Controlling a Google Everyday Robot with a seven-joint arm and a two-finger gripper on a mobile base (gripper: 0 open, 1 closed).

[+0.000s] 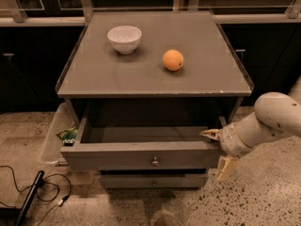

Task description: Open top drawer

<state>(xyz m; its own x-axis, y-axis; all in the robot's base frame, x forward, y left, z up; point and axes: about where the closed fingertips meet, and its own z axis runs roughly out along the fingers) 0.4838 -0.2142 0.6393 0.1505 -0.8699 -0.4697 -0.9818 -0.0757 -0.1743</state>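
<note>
One top drawer [141,155] stands well out; the gripper [218,150] sits at its right end, jaws spread, the upper one hooked behind the front, probably for pulling.

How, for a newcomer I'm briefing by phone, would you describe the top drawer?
Find the grey cabinet carrying a white bowl and an orange. Directly beneath its top sits the top drawer, pulled out, the end effector at its right end. It is wider and taller than the lower drawer front.
</note>
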